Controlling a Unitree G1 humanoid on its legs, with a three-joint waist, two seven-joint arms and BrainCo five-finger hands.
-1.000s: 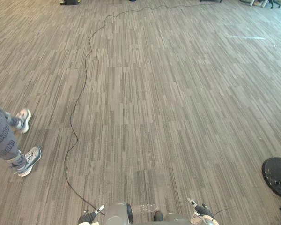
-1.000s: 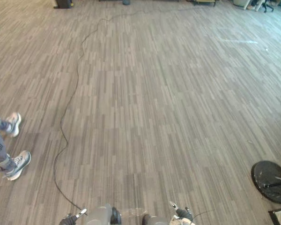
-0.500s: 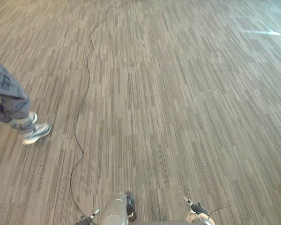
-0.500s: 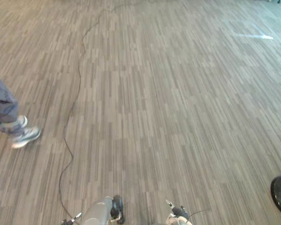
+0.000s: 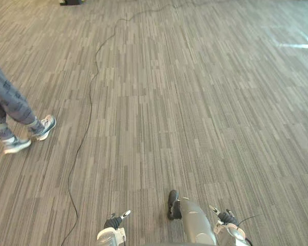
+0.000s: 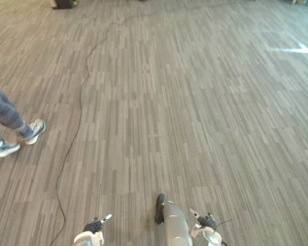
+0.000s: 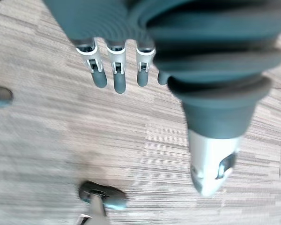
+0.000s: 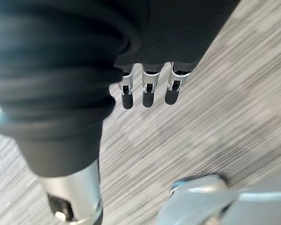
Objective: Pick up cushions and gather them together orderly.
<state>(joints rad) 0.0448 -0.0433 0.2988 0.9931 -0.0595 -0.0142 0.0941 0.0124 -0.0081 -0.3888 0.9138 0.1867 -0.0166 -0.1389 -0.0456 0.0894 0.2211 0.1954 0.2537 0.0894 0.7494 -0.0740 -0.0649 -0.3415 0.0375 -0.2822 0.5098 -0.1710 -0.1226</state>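
My left hand hangs over the grey striped carpet with its fingers straight and relaxed, holding nothing. My right hand hangs the same way above the carpet, fingers straight and open, nothing in its grasp. Both hands sit low at my sides, near the bottom edge of the eye views.
A person in grey trousers and light sneakers walks on the carpet at the far left. A dark object stands at the far back left. A white mark lies on the floor at the right. Wide open carpet stretches ahead.
The camera has shifted as I walk, and the black round base at the right has left the view. The person at the left has taken a step.
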